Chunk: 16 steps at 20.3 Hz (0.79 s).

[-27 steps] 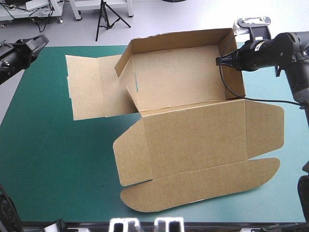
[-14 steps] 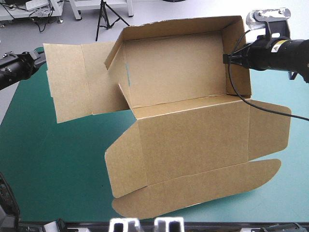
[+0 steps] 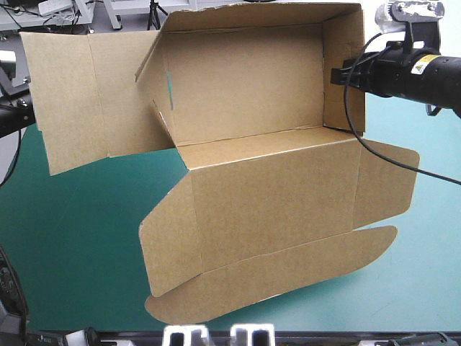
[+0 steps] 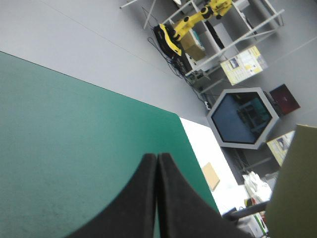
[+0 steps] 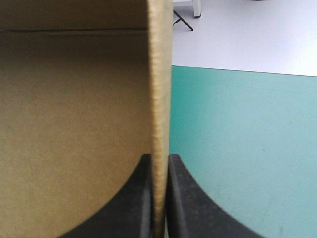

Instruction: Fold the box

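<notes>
Hanging nearest the front edge of the counter [image 3: 65,245], the long rounded tuck flap [image 3: 274,277] ends the brown board box [image 3: 266,187]. Teal-green cover shows to either side of it, and whether the flap touches the cover cannot be told.

Above the flap the broad lid panel [image 3: 274,198] slopes up and away, opened flat. It has one side tab [image 3: 169,241] toward the counter's left and another [image 3: 385,176] toward its right.

Beyond the lid's hinge crease lies the open tray [image 3: 245,79], its mouth facing the high camera. Its right and far walls are raised. A wide creased panel [image 3: 65,94] spreads unfolded from the left side toward the counter's left edge.

The right pincer [image 3: 337,75] reaches in from the right and is clamped on the tray's right wall [image 3: 344,43]. In the right wrist view the wall's thin edge [image 5: 159,99] stands upright between the two black fingers [image 5: 185,198]. They press on both faces, with the box's inner side beside one finger and the teal-green cover beside the other.

The left pincer [image 4: 157,157] has its fingers together in one pointed arch, gripping nothing, over bare cover. A corner of brown board [image 4: 294,188] shows beside it. In the high view only a dark part of the left arm [image 3: 10,119] appears, at the counter's left edge just beside the spread panel.
</notes>
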{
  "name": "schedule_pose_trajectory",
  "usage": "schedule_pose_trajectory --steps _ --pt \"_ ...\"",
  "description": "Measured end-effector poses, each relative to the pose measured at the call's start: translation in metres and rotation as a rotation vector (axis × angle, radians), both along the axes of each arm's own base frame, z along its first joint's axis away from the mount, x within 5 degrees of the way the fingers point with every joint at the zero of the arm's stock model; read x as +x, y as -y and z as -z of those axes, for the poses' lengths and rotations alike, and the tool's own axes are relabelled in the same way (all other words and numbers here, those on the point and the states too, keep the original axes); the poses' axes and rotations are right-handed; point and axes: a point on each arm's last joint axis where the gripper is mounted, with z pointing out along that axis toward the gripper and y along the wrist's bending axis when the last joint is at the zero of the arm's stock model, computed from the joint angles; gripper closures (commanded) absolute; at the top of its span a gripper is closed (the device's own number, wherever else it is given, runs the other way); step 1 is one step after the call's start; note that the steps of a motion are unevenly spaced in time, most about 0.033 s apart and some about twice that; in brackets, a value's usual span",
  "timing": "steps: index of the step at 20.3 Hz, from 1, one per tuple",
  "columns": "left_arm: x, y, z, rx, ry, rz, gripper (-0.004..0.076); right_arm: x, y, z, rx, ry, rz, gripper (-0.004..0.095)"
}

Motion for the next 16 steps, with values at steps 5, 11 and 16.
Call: schedule_pose_trajectory --steps 5,11,16 --pt "-0.001 0.027 -0.005 -0.004 0.016 0.086 0.0733 0.030 -0.005 0.019 -0.009 -0.053 0.003 0.0925" --pt "-0.015 0.033 -0.020 0.014 0.057 0.086 0.0733 0.059 -0.009 0.039 -0.001 -0.086 0.012 0.0925" --pt "-0.019 0.043 -0.024 0.006 0.050 0.112 0.0733 0.073 -0.016 0.048 0.041 -0.092 -0.013 0.0925"
